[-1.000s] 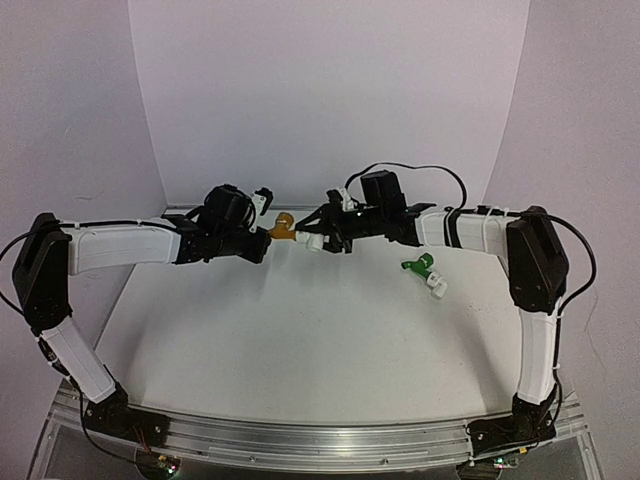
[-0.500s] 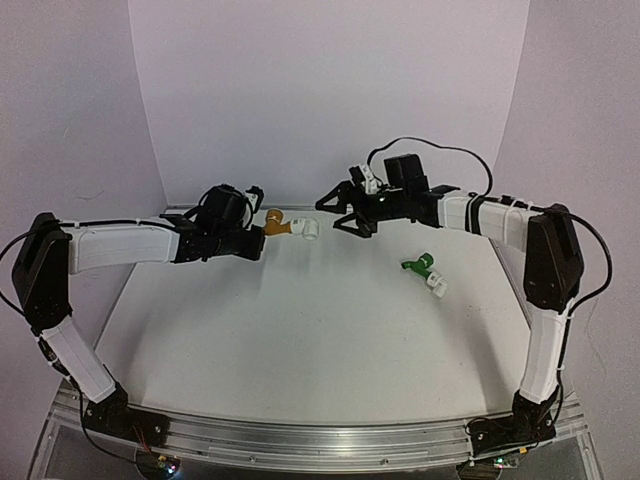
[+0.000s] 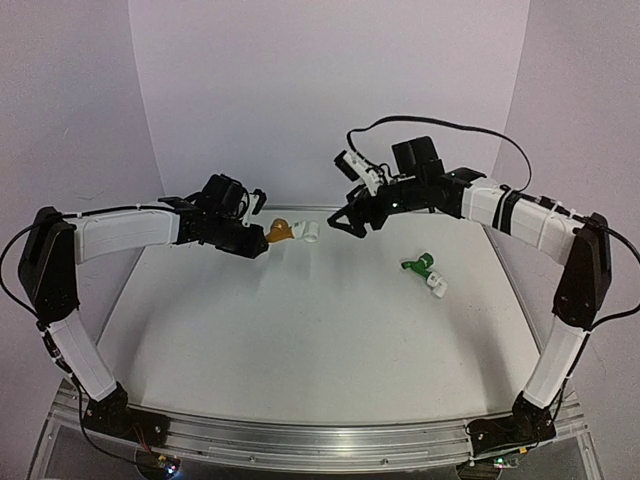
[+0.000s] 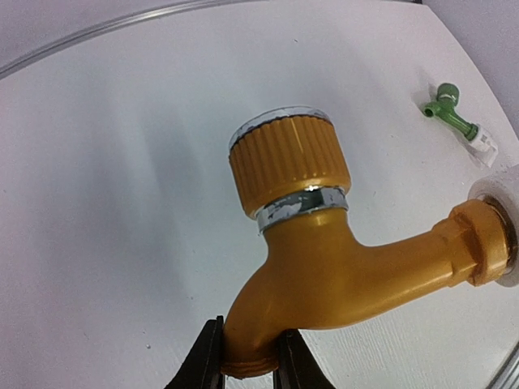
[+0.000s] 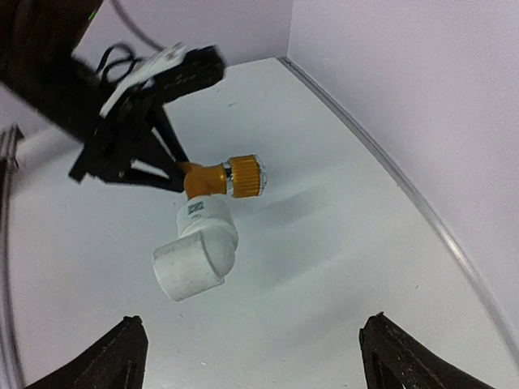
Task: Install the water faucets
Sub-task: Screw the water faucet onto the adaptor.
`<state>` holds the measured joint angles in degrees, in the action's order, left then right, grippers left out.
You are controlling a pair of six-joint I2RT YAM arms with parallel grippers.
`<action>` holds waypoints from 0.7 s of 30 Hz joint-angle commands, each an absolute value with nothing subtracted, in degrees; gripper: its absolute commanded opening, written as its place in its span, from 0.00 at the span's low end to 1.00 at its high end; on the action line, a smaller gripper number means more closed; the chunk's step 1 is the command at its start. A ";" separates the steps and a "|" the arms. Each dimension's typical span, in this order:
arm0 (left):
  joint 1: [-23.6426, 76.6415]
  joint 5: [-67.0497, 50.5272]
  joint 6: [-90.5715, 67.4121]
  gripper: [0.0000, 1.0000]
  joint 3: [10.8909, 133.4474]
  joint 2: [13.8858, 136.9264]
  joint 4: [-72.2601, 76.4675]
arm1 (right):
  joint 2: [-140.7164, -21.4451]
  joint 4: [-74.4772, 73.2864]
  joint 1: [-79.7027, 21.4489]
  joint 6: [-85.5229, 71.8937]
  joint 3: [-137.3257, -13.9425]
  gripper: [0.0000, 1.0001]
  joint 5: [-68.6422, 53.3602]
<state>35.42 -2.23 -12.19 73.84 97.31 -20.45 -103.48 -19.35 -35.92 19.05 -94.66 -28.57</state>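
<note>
The orange-yellow water faucet [image 3: 281,232] hangs above the table's back with a white elbow fitting [image 3: 308,232] on its threaded end. My left gripper [image 3: 262,238] is shut on its spout [image 4: 251,324]; the ribbed knob [image 4: 288,162] points up. From the right wrist, the faucet [image 5: 212,179] and its elbow [image 5: 195,259] hang just ahead, held by the left gripper [image 5: 166,166]. My right gripper [image 3: 352,222] is open, apart from the elbow, with nothing between its fingers [image 5: 255,347]. The green water faucet [image 3: 420,265] lies on the table at right, a white fitting [image 3: 438,287] on its end.
The white table [image 3: 300,340] is closed in by purple walls at the back and sides. In the left wrist view the green faucet [image 4: 450,109] lies far off near the table's right rim [image 4: 507,369].
The right gripper has opened, let go of the white elbow fitting and drawn back up and to the right. The left gripper still holds the orange-yellow faucet, now carrying the elbow.
</note>
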 commanded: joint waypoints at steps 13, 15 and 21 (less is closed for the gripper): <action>35.32 -19.89 -9.80 0.00 81.25 103.03 -30.39 | -102.54 -18.18 -45.19 71.01 -87.86 0.83 -21.14; 35.29 -19.93 -9.49 0.00 81.53 103.14 -30.70 | -102.92 -18.17 -45.25 72.23 -87.53 0.82 -22.10; 35.40 -21.89 -8.76 0.00 82.07 103.07 -31.03 | -105.37 -17.64 -45.55 74.75 -87.92 0.81 -22.77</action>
